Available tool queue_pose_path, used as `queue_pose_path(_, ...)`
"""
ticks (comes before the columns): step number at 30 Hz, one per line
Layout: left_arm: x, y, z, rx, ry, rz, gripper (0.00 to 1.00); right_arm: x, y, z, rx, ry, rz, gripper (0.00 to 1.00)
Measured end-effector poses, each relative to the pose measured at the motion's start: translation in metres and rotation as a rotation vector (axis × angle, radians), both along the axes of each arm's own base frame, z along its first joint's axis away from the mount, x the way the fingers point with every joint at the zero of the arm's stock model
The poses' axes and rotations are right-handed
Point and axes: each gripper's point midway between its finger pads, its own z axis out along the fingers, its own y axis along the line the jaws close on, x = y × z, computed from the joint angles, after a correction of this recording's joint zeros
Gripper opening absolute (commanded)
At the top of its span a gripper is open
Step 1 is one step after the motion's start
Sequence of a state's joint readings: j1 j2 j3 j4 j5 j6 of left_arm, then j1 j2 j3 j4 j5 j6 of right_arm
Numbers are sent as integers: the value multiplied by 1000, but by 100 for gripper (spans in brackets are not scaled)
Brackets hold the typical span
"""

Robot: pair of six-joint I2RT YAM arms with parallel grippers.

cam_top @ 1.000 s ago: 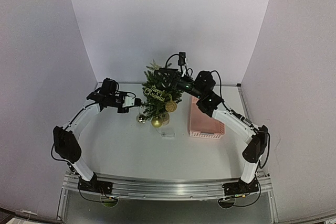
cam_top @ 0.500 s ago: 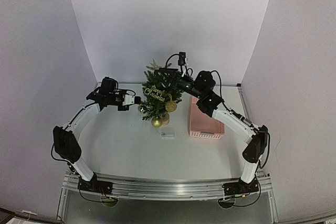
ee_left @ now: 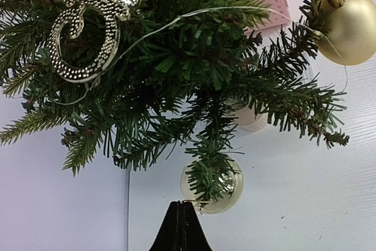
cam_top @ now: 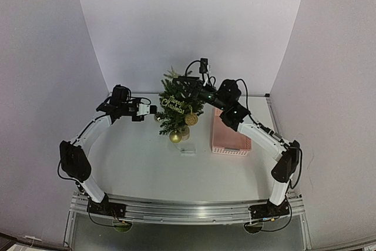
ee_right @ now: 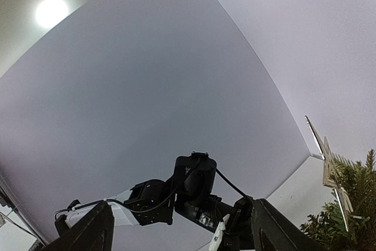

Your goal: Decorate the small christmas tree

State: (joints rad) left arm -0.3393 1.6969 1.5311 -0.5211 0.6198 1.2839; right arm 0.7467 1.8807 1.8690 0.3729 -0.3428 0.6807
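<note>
Base (ee_left: 249, 119): pale, round, mostly hidden behind branches.
Tree: small dark green bushy christmas tree (cam_top: 176, 110), mid-table beside pink plastic basket (cam_top: 230, 139), hung with gold baubles (cam_top: 175, 137).
Left gripper (ee_left: 181, 210): fingers pressed together.
Right gripper (ee_right: 179, 210): fingers spread wide, nothing between.

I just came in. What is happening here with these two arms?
Two robot arms are decorating the small christmas tree in the middle of the table. It already carries gold baubles and a glittery sign. The left arm, jaws shut, holds up a pale bauble hanging from its fingertips beside the tree's branches. The right arm reaches over the treetop, jaws open and empty. A pink basket stands beside the tree.
</note>
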Motion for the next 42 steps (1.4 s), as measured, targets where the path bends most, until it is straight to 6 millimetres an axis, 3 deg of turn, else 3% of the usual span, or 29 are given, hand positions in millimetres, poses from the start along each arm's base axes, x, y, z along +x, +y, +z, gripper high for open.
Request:
queue_pose_path(19,-20,-7,-7,-4,35,-115,0,-2,-2,4,5,-5,-2,78)
queue_pose_path(42,-15,-20,-6,-25,-17,-154,0,-2,-2,4,5,-4,-3,79)
